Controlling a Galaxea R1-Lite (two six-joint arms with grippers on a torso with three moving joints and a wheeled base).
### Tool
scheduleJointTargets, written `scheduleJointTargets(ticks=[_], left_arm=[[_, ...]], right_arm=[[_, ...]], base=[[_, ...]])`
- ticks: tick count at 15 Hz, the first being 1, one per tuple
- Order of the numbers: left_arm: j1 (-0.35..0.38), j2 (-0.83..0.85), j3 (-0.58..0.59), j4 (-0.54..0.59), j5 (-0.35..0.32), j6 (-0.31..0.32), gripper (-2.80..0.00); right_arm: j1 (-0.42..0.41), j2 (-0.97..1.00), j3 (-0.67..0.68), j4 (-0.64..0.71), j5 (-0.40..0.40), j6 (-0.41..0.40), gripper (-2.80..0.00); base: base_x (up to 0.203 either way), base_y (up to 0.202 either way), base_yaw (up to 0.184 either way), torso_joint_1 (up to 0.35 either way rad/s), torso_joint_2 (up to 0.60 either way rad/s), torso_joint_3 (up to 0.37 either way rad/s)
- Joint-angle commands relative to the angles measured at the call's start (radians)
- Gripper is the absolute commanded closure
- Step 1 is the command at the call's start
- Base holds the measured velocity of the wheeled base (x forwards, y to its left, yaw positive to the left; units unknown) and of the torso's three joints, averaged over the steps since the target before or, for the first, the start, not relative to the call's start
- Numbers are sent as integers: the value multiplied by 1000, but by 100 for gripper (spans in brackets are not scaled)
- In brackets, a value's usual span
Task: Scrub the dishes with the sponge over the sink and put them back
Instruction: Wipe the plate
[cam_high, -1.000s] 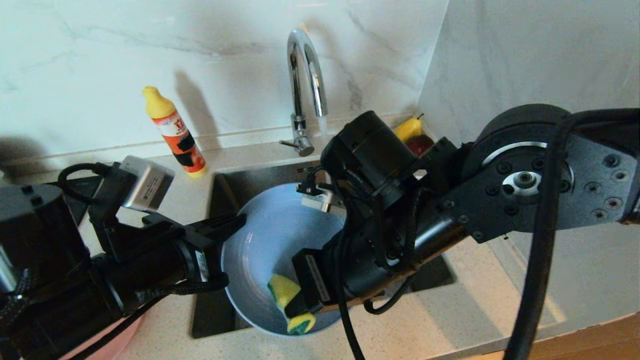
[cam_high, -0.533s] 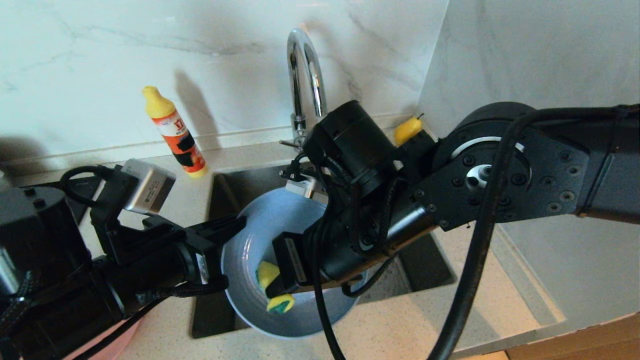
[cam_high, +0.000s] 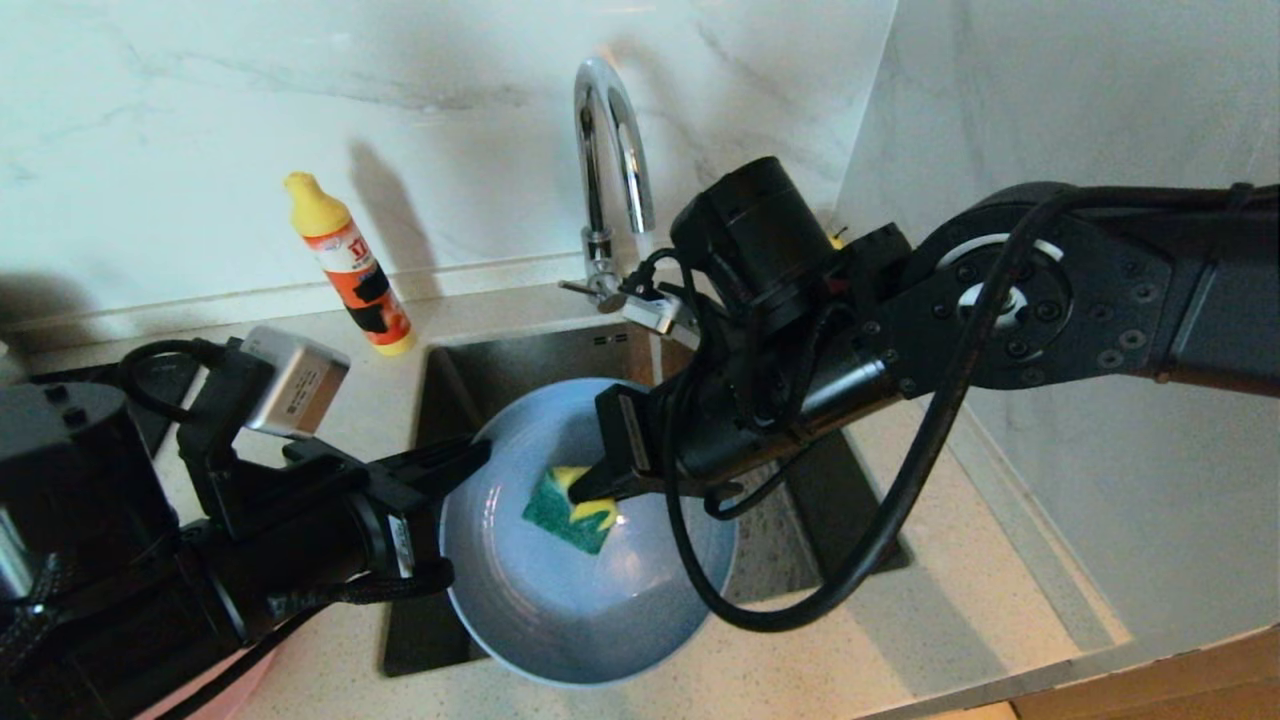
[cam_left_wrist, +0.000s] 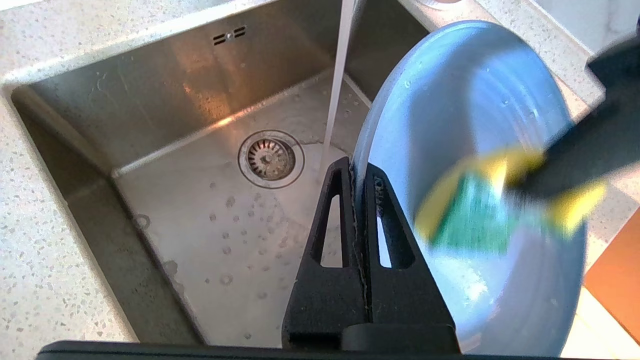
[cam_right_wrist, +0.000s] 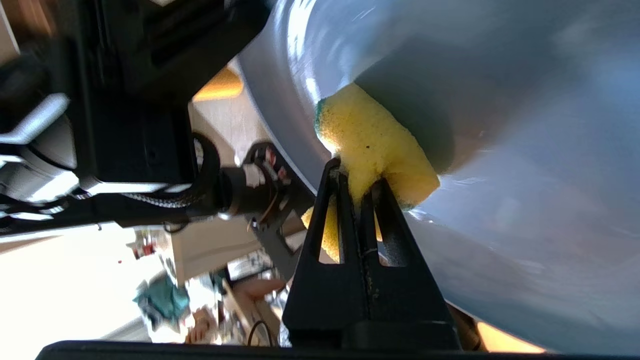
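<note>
Head view: light-blue plate (cam_high: 560, 590) is held tilted over the sink (cam_high: 520, 350), pinched at its left rim by the left gripper (cam_high: 462, 455), jaws closed tight on the edge. Right gripper (cam_high: 592, 488) comes in from the right w/ jaws clamped on the sponge (cam_high: 565, 508), green side up, pressed on the plate's inner face near the middle. Tap (cam_high: 610, 180) stands behind the sink, soap bottle (cam_high: 350, 268) on the table (cam_high: 850, 640) to its left. Pink plate edge (cam_high: 215, 690) shows at bottom left under the left arm

Left wrist view: jaws grip the plate rim (cam_left_wrist: 357, 165), water stream (cam_left_wrist: 337, 85) falls beside the plate twd the drain strainer (cam_left_wrist: 270, 158); sponge is blurred on the plate

Right wrist view: jaws squeeze the yellow foam (cam_right_wrist: 372, 145) against the plate
</note>
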Motion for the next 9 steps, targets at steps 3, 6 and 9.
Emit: scheduleJointTargets(ticks=[3,6,9], left_arm=[[1,-14,-3,-4,1,-1,0],[1,-20,-10,-4,2,-1,0],[1,-22,-19,-4,2,-1,0]], right_arm=[[-60,-43,1,15,2,3,0],[-92,-66,15,72,2,3,0],[-98,-75,64,122,1,-3,0]], base=[[0,0,0,0,0,0],[0,0,0,0,0,0],[0,0,0,0,0,0]])
